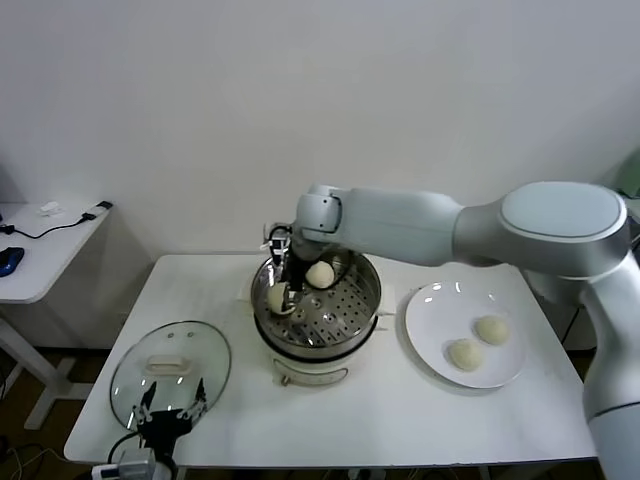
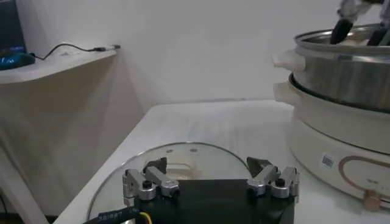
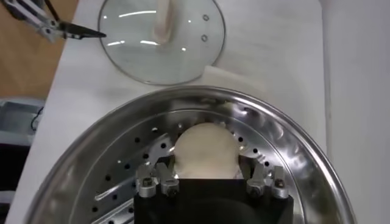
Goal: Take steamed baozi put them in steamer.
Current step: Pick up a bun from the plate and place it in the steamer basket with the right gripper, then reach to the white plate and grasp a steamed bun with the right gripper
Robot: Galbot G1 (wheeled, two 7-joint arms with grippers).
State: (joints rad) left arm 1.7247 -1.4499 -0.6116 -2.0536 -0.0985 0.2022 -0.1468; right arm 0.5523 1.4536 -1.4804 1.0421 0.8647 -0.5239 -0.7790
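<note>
- White bench [image 1: 400, 420], steamer [image 1: 365, 300] dead centre.
- Right gripper [image 3: 210, 173] inside it at 9 o'clock, fingers loosely around a baozi [image 3: 204, 149], probably letting go.
- Left gripper [image 2: 210, 176] parked wide open over lid [image 1: 195, 350].
- Next: two baozi on plate [image 1: 430, 325] at 3 o'clock.

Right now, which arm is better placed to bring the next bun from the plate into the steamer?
The right arm. Its pincer is inside the steamer beside the plate with two buns. The left pincer waits open over the glass lid.

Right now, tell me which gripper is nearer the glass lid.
Left. The left gripper hovers over the lid; the right gripper is inside the steamer, around a bun.
</note>
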